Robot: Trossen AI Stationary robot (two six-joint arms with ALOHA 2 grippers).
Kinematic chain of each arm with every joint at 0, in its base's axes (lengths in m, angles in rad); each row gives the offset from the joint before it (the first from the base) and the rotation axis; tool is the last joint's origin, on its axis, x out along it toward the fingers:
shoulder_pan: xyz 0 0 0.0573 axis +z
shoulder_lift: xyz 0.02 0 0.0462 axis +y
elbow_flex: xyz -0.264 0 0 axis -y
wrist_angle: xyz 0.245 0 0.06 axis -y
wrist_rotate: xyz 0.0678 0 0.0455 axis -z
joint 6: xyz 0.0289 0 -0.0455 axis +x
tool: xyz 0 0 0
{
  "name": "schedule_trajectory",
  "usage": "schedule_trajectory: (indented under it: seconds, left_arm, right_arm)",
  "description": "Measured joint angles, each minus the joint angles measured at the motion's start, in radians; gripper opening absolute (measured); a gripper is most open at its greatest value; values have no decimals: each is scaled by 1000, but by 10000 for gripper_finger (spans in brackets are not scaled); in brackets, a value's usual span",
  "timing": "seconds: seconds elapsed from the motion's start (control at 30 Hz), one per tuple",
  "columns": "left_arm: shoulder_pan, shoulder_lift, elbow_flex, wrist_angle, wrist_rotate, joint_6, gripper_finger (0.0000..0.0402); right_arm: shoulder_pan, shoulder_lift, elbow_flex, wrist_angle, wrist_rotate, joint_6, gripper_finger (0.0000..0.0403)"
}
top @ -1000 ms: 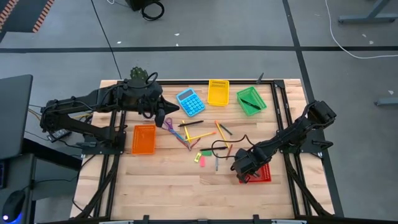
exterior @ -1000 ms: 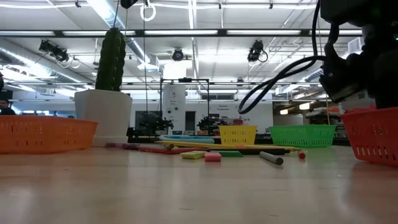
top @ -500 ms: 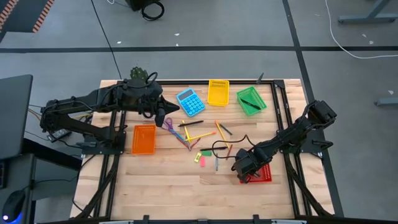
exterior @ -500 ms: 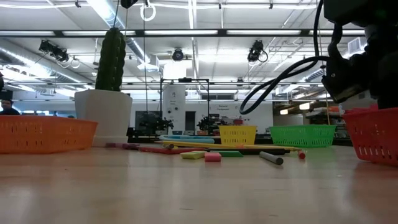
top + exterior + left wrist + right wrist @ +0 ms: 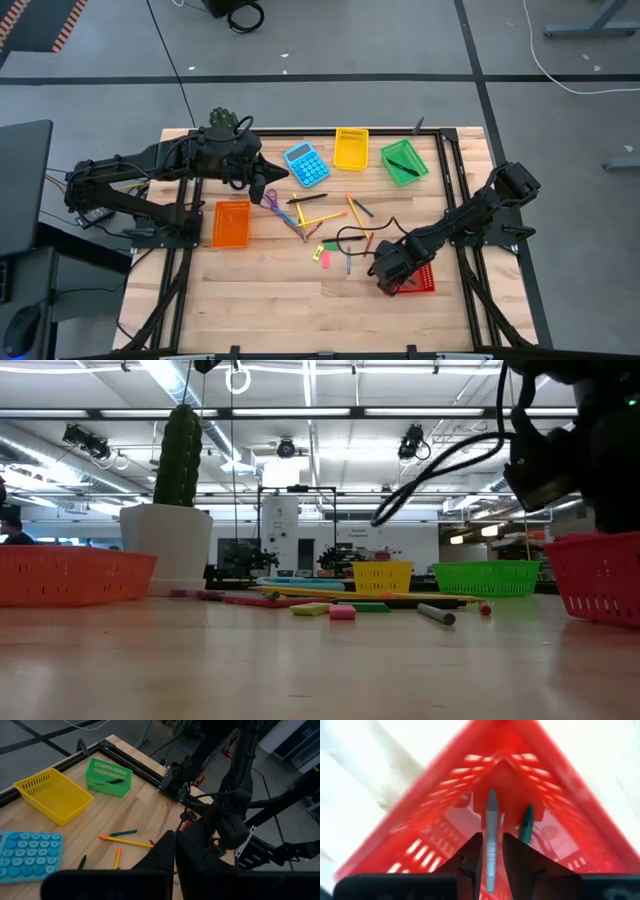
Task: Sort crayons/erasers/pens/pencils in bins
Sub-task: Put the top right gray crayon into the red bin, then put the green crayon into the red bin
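Pen (image 5: 491,837) — a slim grey one — sits between the fingers (image 5: 470,855) of the right gripper (image 5: 392,276), right over the red bin (image 5: 424,278). The fingers are a little apart with the pen in the gap, so I cannot tell if they grip it or have just let go. A dark green stick (image 5: 526,824) already lies in that bin.

What could go wrong? The pen could tip as it falls and land on the rim, then roll out onto the table (image 5: 270,300). It could also stick to one finger and get pulled back out when the arm lifts.

The left gripper (image 5: 258,181) waits shut and empty — back near the blue calculator (image 5: 305,164).
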Motion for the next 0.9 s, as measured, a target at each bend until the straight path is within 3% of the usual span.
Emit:
schedule_trajectory:
  seconds: [0.3, 0.6, 0.9]
  left_arm:
    - [0, 0, 0, 0, 0, 0, 21]
    - [0, 0, 0, 0, 0, 0, 21]
    - [0, 0, 0, 0, 2, 0, 20]
  right_arm:
    - [0, 0, 85, -86, -4, -16, 80]
    - [0, -2, 212, -301, -36, -95, 80]
    - [-92, -2, 362, -386, 104, -207, 80]
